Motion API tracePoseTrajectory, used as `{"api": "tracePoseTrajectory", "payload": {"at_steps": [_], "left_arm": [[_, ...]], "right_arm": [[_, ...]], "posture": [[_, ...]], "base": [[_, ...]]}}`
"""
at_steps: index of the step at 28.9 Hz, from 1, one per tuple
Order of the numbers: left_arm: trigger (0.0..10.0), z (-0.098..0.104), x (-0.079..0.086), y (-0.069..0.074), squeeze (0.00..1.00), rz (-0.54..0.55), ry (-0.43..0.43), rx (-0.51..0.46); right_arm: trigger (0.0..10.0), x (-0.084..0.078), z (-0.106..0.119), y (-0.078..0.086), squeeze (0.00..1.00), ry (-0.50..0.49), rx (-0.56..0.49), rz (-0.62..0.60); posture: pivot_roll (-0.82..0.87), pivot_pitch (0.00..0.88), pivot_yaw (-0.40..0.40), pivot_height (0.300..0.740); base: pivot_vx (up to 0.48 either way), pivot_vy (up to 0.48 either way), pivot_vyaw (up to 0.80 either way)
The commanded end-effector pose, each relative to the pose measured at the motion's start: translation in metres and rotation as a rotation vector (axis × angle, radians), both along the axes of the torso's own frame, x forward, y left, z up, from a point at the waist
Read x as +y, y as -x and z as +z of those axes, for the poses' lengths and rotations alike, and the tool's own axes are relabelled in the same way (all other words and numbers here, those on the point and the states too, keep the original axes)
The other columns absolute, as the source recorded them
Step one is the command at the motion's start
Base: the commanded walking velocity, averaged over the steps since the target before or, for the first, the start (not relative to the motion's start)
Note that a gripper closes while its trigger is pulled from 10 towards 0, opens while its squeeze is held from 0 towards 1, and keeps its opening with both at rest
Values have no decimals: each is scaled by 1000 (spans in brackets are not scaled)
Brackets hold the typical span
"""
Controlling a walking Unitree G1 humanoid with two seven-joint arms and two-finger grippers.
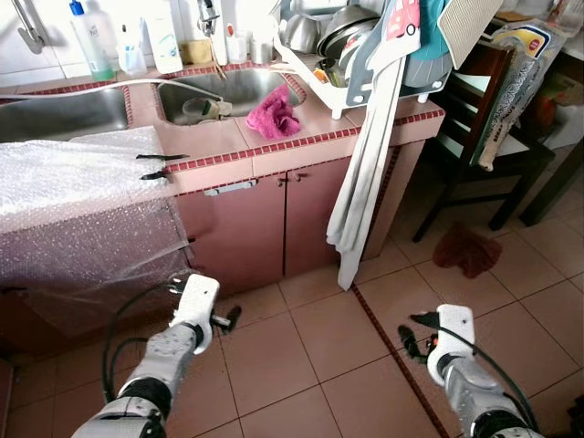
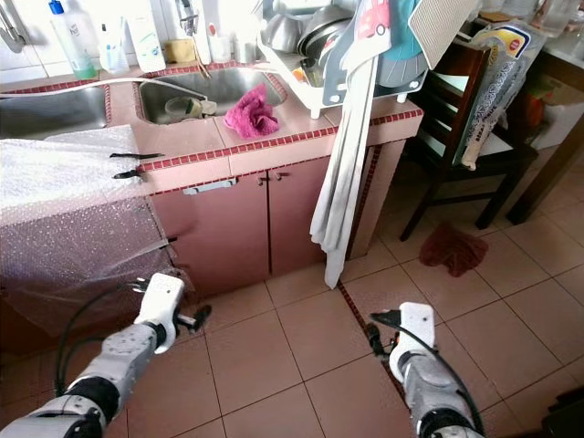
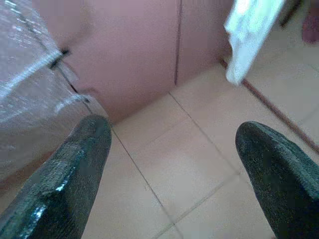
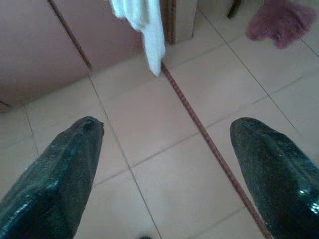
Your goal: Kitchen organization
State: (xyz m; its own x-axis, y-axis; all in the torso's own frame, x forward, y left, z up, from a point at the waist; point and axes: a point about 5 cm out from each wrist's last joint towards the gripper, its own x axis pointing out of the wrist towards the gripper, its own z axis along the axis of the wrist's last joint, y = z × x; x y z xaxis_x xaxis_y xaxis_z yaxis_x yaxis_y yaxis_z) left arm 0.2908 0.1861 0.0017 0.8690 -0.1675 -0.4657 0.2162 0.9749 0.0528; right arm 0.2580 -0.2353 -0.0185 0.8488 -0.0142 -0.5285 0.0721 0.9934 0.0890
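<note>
The sheet of clear bubble wrap (image 1: 78,196) draped over the pink tiled counter (image 1: 301,137) hides that end's front edge and the cupboard face below, and runs past the picture's edge. The long white cloth (image 1: 365,173) hanging from the white dish rack (image 1: 365,87) covers part of the counter's front near its far corner. What sits in the steel sink (image 1: 228,91) looks like a small cup — bottle labels behind it are unreadable. The dark wooden chair (image 1: 474,119) is partly hidden.

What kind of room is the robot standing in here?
Most likely a home kitchen: a steel sink set in a tiled counter, a dish rack full of pots beside it, and soap bottles along the wall.
</note>
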Motion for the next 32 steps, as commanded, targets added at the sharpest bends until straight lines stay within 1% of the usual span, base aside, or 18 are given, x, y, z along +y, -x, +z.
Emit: {"api": "tracePoseTrajectory", "payload": {"at_steps": [1, 2, 3, 4, 5, 6, 7, 8, 11, 12, 15, 17, 20, 21, 23, 27, 29, 32], "left_arm": [[10000, 15, 6, -4, 0, -4, -7, -117], [10000, 22, 7, -4, 0, -5, -13, -165], [10000, 37, 10, -1, 0, 8, -13, -265], [10000, 37, 10, -1, 0, 8, -13, -265], [10000, 42, 12, 1, 0, 9, -29, -304], [10000, 55, 15, 6, 0, 12, -72, -394], [10000, 55, 15, 6, 0, 12, -72, -394], [10000, 64, 17, 12, 0, 40, -90, -439], [10000, 67, 19, 23, 0, 74, -91, -439], [10000, 69, 14, 37, 0, 39, -93, -433], [10000, 71, 17, 48, 0, 72, -56, -397], [10000, 74, 17, 48, 0, 73, -54, -396], [10000, 78, 14, 48, 0, 95, -10, -370], [10000, 81, 13, 47, 0, 92, -5, -386], [10000, 91, 8, 40, 0, 116, 21, -417], [10000, 101, 0, 36, 0, 84, 20, -426], [10000, 110, -11, 34, 0, 36, 39, -467], [10000, 105, -4, 32, 0, 97, 38, -439]], "right_arm": [[10000, -6, 15, -5, 0, -5, -93, 6], [10000, -8, 20, -5, 0, 2, -121, 14], [10000, -9, 30, -2, 0, -1, -168, 31], [10000, -9, 30, -2, 0, -1, -168, 31], [10000, -9, 33, 0, 0, -12, -181, 33], [10000, -9, 41, 5, 0, -15, -215, 42], [10000, -9, 41, 5, 0, -15, -215, 42], [10000, -7, 52, 7, 0, -17, -247, 45], [10000, -3, 65, 8, 0, 2, -286, 57], [10000, 2, 80, 11, 0, 24, -319, 72], [10000, 8, 97, 17, 0, 30, -359, 44], [10000, 11, 102, 19, 0, -2, -372, 31], [10000, 9, 98, 21, 0, -121, -296, -88], [10000, 9, 96, 21, 0, -193, -280, -103], [10000, 9, 99, 19, 0, -101, -293, -50], [10000, 11, 108, 13, 0, -95, -313, -58], [10000, 18, 116, 2, 0, -122, -333, -35], [10000, 20, 117, -4, 0, -138, -335, -51]], "posture": [[-16, 0, 14, 740], [-16, 0, 14, 740], [-13, 0, 14, 740], [-13, 0, 14, 740], [-12, 0, 14, 740], [-9, 0, 13, 740], [-9, 0, 13, 740], [-6, 0, 13, 740], [-14, 0, 17, 740], [-18, 0, 21, 740], [-21, 0, 18, 740], [-23, 0, 17, 740], [-25, 0, 14, 740], [-25, 0, 14, 740], [-19, 0, 8, 740], [-21, 0, 8, 740], [-22, 0, 12, 740], [-14, 0, 11, 740]], "base": [[0, 0, 0], [0, 0, 0], [0, 0, 0], [0, 0, 0], [0, 0, 0], [0, 0, 0], [0, 0, 0], [0, 0, 0], [0, 0, 0], [0, 0, 0], [0, 0, 0], [0, 0, 0], [0, 0, 0], [0, 0, 0], [0, 0, 0], [0, 0, 0], [0, 0, 234], [0, 0, 690]]}}
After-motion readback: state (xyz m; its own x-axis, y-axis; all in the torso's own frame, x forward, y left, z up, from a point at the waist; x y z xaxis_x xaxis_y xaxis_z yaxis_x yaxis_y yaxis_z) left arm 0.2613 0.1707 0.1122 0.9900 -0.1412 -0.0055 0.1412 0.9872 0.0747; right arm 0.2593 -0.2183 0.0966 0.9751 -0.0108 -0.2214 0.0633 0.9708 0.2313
